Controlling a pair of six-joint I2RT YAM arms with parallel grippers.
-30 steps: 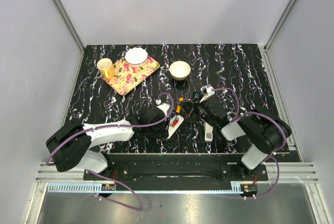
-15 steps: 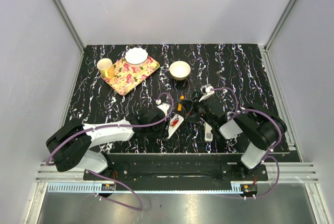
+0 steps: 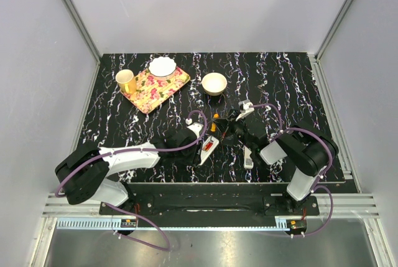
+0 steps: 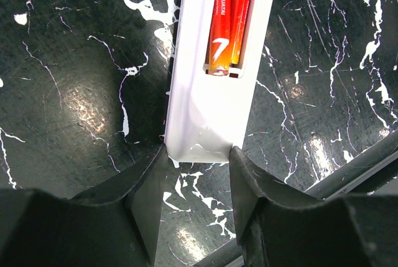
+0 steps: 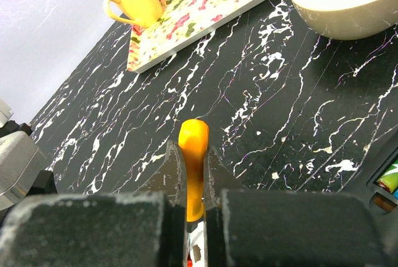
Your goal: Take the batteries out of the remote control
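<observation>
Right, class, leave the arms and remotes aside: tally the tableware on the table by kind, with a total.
Trays: 1, the floral tray
Cups: 1, the yellow cup
Bowls: 2, the white bowl on the tray, the cream bowl off it
Total: 4

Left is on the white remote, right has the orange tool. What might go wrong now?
The left gripper clamps only the end of the white remote, so prying may swing it or slip it free. The orange tool sits thinly in the shut right gripper and might twist under load. The two batteries could pop out and roll away.
</observation>
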